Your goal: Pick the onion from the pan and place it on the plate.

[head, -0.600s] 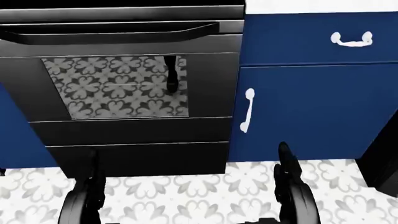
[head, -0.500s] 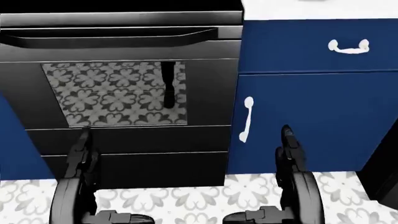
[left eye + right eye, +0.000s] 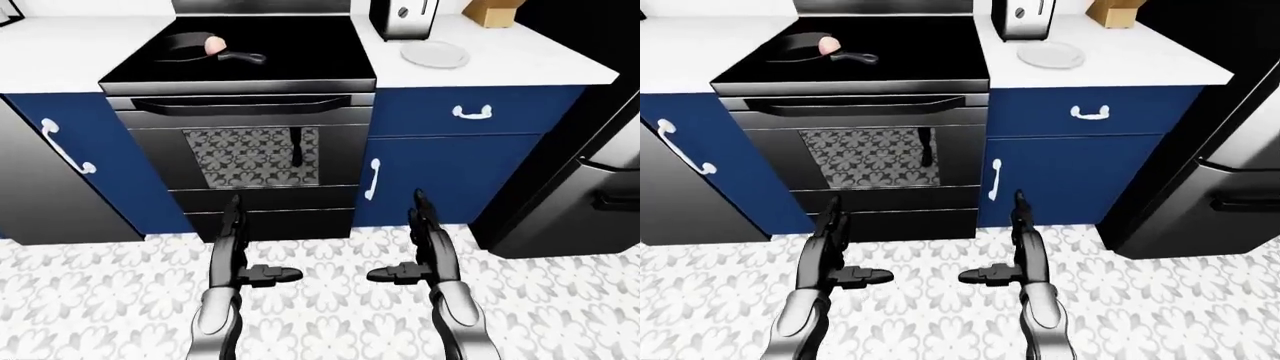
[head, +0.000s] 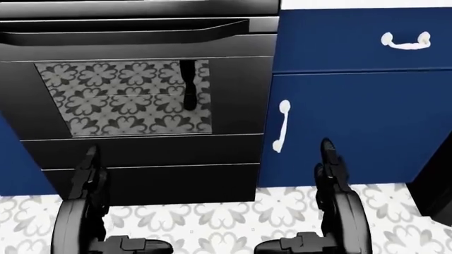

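Note:
A pinkish onion [image 3: 213, 46] sits in a black pan [image 3: 188, 46] on the black stovetop [image 3: 300, 52] at the top left of the left-eye view. A white plate [image 3: 435, 54] lies on the white counter to the stove's right. My left hand [image 3: 240, 251] and right hand [image 3: 420, 247] are both open and empty, held low over the floor, far below the stove. The head view shows the oven door [image 4: 127, 95], the blue cabinets, the tile floor and my two hands [image 4: 88, 196] [image 4: 335, 196].
A toaster [image 3: 402, 18] and a brown box [image 3: 492, 11] stand behind the plate. Blue cabinets [image 3: 470, 150] flank the oven. A dark fridge [image 3: 590, 165] stands at the right. Patterned tile floor [image 3: 330, 315] lies under my hands.
The head view has shifted up and down, so the camera moved. Both hands rose higher in the view, with the thumbs showing at the bottom.

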